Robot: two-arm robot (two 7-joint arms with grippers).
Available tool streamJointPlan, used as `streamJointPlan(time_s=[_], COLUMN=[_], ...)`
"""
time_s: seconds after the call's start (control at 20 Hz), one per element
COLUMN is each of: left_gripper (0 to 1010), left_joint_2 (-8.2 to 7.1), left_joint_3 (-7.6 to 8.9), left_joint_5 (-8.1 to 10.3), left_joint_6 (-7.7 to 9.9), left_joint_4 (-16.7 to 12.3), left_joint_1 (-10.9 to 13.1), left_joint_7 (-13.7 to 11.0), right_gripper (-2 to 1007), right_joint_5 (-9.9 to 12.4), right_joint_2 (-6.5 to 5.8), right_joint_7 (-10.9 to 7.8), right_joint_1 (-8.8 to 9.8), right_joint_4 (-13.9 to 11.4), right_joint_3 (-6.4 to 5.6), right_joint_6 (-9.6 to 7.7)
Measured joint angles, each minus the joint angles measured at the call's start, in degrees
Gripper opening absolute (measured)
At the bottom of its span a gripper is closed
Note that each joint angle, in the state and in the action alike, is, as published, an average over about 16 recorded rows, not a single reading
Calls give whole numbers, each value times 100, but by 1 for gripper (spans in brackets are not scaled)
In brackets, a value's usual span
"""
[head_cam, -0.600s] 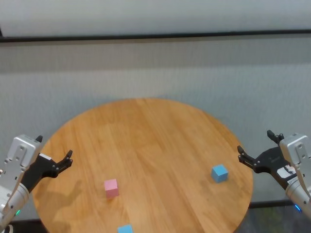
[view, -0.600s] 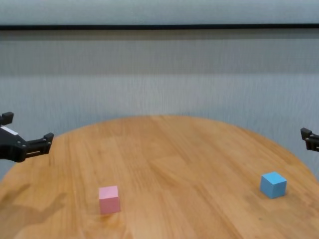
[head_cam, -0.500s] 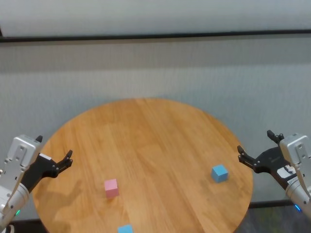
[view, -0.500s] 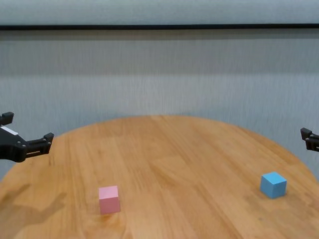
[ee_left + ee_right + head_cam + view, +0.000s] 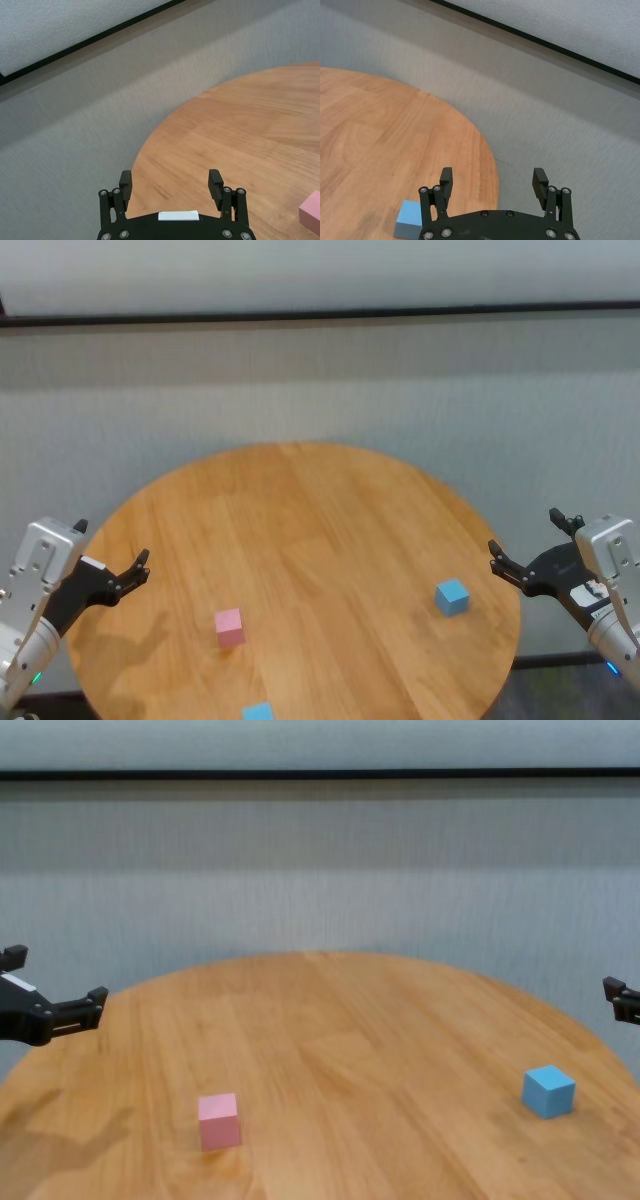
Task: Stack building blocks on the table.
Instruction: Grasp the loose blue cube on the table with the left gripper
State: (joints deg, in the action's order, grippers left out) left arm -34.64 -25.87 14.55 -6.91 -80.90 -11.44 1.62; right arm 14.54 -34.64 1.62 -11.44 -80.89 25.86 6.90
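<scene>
Building blocks are lying apart on the round wooden worktop point(image 5: 300, 530): a pink cube point(image 5: 229, 627) toward the robot's left, one light blue cube point(image 5: 452, 596) near the right edge, another light blue cube point(image 5: 258, 712) sitting at the near edge. Left hand point(image 5: 112, 550) is hovering over the left rim, fingers spread wide, holding nothing. Right hand point(image 5: 523, 540) is hanging just off the right rim, equally wide and empty.

On the round wood-plank tabletop point(image 5: 300, 530) the three cubes lay well apart: a pink matte cube point(image 5: 229, 627) at near left, a light blue cube point(image 5: 452, 596) toward the right edge, another light blue cube point(image 5: 258, 712) nearest, at the front edge.
</scene>
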Motion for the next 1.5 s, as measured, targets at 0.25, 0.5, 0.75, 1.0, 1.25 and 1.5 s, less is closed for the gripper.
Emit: streamJointPlan(time_s=[0.25, 0.5, 0.75, 1.0, 1.25, 1.5], left_gripper=[1000, 1000, 1000, 1000, 1000, 1000], left_joint_2=[0, 0, 0, 0, 0, -1], left_joint_3=[0, 0, 0, 0, 0, 1], left_joint_5=[0, 0, 0, 0, 0, -2], left_joint_6=[0, 0, 0, 0, 0, -1], left_joint_4=[0, 0, 0, 0, 0, -4], left_joint_1=[0, 0, 0, 0, 0, 3], left_joint_7=[0, 0, 0, 0, 0, 3], right_gripper=[1005, 1005, 1005, 1005, 1005, 1005], right_joint_5=[0, 0, 0, 0, 0, 0], right_joint_2=[0, 0, 0, 0, 0, 0], right_joint_7=[0, 0, 0, 0, 0, 0], right_joint_1=[0, 0, 0, 0, 0, 0], right_joint_4=[0, 0, 0, 0, 0, 0], right_joint_3=[0, 0, 0, 0, 0, 0], right_joint_6=[0, 0, 0, 0, 0, 0])
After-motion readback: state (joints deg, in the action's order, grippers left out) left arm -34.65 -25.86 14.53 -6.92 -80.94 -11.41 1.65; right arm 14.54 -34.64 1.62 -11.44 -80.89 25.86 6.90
